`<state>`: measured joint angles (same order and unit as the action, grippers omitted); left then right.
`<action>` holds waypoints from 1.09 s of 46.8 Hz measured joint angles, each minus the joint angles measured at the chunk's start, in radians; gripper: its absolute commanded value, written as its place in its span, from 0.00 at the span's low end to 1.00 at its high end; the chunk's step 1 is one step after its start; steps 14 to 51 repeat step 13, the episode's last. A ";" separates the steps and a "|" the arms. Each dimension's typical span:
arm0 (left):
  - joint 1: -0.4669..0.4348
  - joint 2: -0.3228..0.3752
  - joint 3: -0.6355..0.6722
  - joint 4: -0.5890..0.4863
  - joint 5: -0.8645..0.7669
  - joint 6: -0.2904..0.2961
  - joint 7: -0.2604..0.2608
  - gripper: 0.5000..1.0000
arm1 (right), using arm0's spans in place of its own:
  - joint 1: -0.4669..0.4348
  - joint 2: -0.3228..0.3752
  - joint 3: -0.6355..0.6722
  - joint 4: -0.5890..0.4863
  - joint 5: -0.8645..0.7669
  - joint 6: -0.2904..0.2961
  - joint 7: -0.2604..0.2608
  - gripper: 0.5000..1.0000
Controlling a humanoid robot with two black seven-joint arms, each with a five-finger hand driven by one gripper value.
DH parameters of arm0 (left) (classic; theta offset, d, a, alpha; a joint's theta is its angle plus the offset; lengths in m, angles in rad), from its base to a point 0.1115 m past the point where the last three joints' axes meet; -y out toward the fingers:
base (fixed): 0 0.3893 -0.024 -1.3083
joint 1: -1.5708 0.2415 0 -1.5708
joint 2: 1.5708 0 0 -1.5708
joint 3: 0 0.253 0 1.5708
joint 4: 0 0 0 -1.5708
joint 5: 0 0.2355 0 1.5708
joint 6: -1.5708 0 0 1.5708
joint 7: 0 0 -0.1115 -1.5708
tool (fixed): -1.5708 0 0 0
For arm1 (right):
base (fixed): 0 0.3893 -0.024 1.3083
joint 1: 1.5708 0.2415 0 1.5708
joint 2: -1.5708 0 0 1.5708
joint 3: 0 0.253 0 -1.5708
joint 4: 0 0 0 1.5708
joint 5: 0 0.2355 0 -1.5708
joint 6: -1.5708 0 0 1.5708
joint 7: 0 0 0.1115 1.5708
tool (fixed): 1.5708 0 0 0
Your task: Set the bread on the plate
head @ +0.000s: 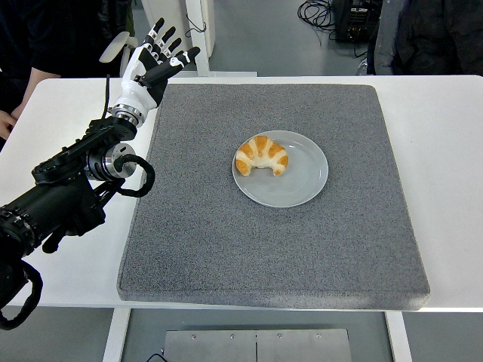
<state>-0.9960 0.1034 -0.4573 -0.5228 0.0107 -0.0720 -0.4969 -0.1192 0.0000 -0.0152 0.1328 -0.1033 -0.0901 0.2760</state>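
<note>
Bread: a golden-brown, crescent-shaped croissant with pale stripes lies on the upper left part of the plate, its curved back toward the far side of the desk and its two tips pointing toward the near edge
Plate: a round, pale grey-blue plate sits flat near the middle of the mat, slightly toward the far side, with its right and lower parts bare
Mat: a large, square, dark grey felt-like mat covers most of the white desk, leaving bare white strips on the left and right
Left arm: the black, jointed left arm reaches in from the lower left edge of the picture and runs diagonally up over the left strip of the desk, a black cable looping beside its wrist joint
Left robot hand: the white-and-black, five-fingered left robot hand is raised above the far left corner of the mat, its fingers spread wide and pointing up and to the right; it has hold of nothing and is well apart from the plate and the bread
Right arm: not seen in this view
People: a person in dark clothing stands at the far left, a hand resting at the desk's left edge; another dark-clad figure shows at the top right behind the desk
Background: a grey floor, a white stand and black cables lie beyond the desk's far edge
</note>
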 measured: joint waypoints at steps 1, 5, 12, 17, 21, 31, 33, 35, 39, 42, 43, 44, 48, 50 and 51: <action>0.001 0.000 0.000 0.000 0.000 0.000 -0.001 0.95 | 0.001 0.000 0.000 0.000 0.000 0.000 0.000 1.00; 0.007 0.000 0.002 0.000 0.000 0.000 -0.001 0.95 | 0.010 0.000 0.001 -0.001 0.000 -0.001 0.000 1.00; 0.014 0.002 0.002 0.000 0.001 0.000 -0.002 0.95 | 0.013 0.000 0.010 -0.003 0.000 -0.002 0.000 1.00; 0.015 0.002 0.002 0.000 0.001 0.000 -0.003 0.95 | 0.013 0.000 0.010 -0.003 0.000 -0.002 0.000 1.00; 0.015 0.002 0.002 0.000 0.001 0.000 -0.003 0.95 | 0.013 0.000 0.010 -0.003 0.000 -0.002 0.000 1.00; 0.015 0.002 0.002 0.000 0.001 0.000 -0.003 0.95 | 0.013 0.000 0.010 -0.003 0.000 -0.002 0.000 1.00; 0.015 0.002 0.002 0.000 0.001 0.000 -0.003 0.95 | 0.013 0.000 0.010 -0.003 0.000 -0.002 0.000 1.00; 0.015 0.002 0.002 0.000 0.001 0.000 -0.003 0.95 | 0.013 0.000 0.010 -0.003 0.000 -0.002 0.000 1.00; 0.015 0.002 0.002 0.000 0.001 0.000 -0.003 0.95 | 0.013 0.000 0.010 -0.003 0.000 -0.002 0.000 1.00; 0.015 0.002 0.002 0.000 0.001 0.000 -0.003 0.95 | 0.013 0.000 0.010 -0.003 0.000 -0.002 0.000 1.00; 0.015 0.002 0.002 0.000 0.001 0.000 -0.003 0.95 | 0.013 0.000 0.010 -0.003 0.000 -0.002 0.000 1.00; 0.015 0.002 0.002 0.000 0.001 0.000 -0.003 0.95 | 0.013 0.000 0.010 -0.003 0.000 -0.002 0.000 1.00; 0.015 0.002 0.002 0.000 0.001 0.000 -0.003 0.95 | 0.013 0.000 0.010 -0.003 0.000 -0.002 0.000 1.00; 0.015 0.002 0.002 0.000 0.001 0.000 -0.003 0.95 | 0.013 0.000 0.010 -0.003 0.000 -0.002 0.000 1.00; 0.015 0.002 0.002 0.000 0.001 0.000 -0.003 0.95 | 0.013 0.000 0.010 -0.003 0.000 -0.002 0.000 1.00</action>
